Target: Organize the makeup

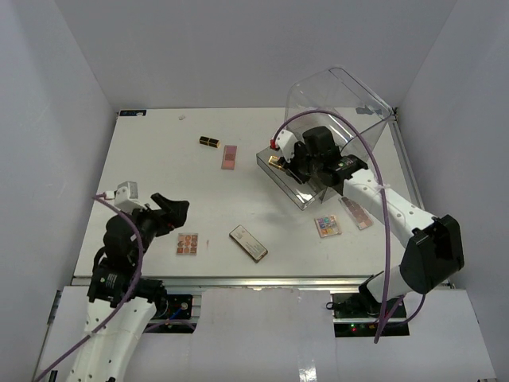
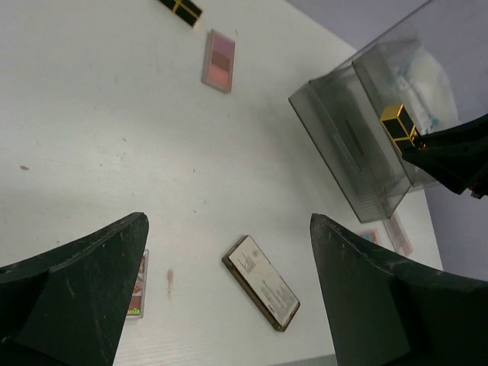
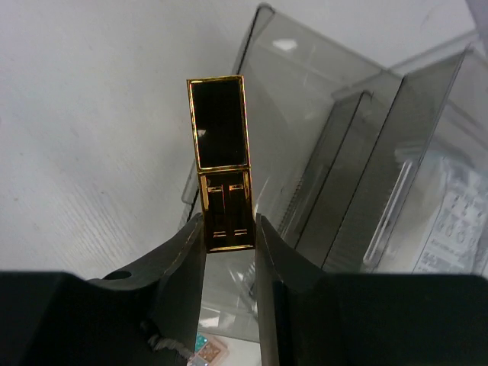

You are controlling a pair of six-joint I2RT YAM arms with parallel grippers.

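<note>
Right gripper (image 3: 229, 229): clamped on the lower end of the lipstick (image 3: 219, 145), which is held over the box (image 3: 320, 114) at the table's (image 1: 159, 175) far right.
Left gripper (image 2: 229, 225): fingers wide apart, empty, by the near left corner.
Handling: light, rigid and glossy, so likely slippery. Grip the flat sides.

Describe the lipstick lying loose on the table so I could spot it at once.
Start at the clear acrylic organizer on the table's right side. Left of it, toward the far edge, lies a slim pink palette; the lipstick sits just up-left of that. It is a black-and-gold tube lying flat, unlike the held lipstick in the right gripper.
</note>
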